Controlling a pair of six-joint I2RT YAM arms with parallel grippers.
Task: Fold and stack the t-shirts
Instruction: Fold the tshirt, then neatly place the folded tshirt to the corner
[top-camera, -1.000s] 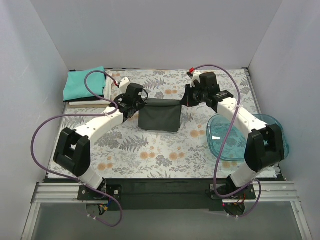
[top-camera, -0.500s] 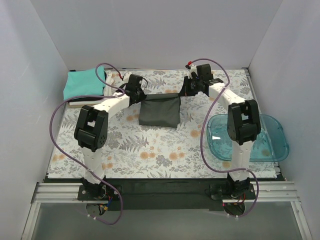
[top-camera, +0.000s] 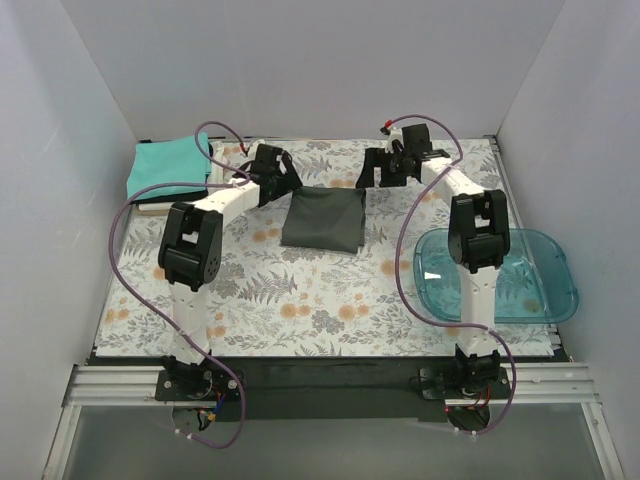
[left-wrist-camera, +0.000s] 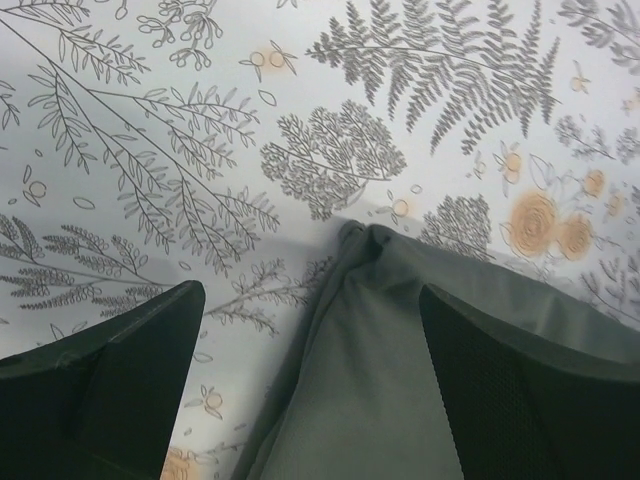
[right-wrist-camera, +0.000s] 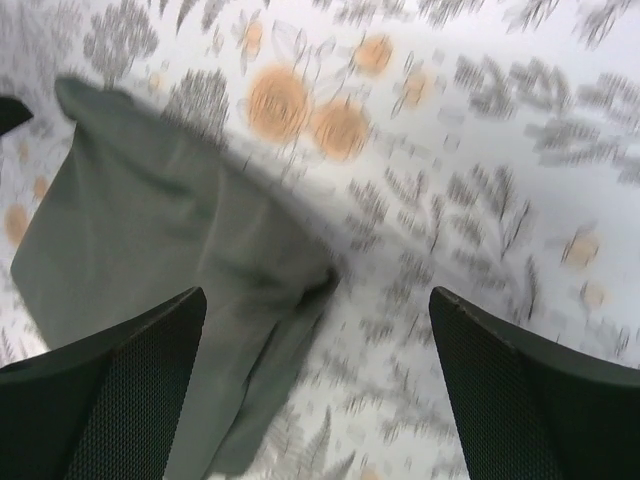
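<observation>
A dark charcoal-grey t-shirt (top-camera: 322, 222) lies folded into a rectangle on the fern-print cloth, mid-table towards the back. My left gripper (top-camera: 288, 184) hovers open at its far left corner; in the left wrist view that corner (left-wrist-camera: 400, 330) lies loose between the spread fingers (left-wrist-camera: 110, 385). Open too, my right gripper (top-camera: 369, 175) hangs by the far right corner, where the shirt (right-wrist-camera: 150, 220) shows under the left finger (right-wrist-camera: 100, 395) and nothing is pinched. A folded teal t-shirt (top-camera: 165, 168) tops a stack at the back left, with a cream layer (top-camera: 165, 207) showing beneath.
A translucent blue-green plastic tub (top-camera: 520, 270) sits at the right edge beside the right arm's base link. White walls close in the left, back and right sides. Purple cables loop off both arms over the table.
Both grippers have opened and let go of the charcoal shirt's far corners. The shirt's back edge has dropped flat onto the cloth, and both arms have reached farther back.
</observation>
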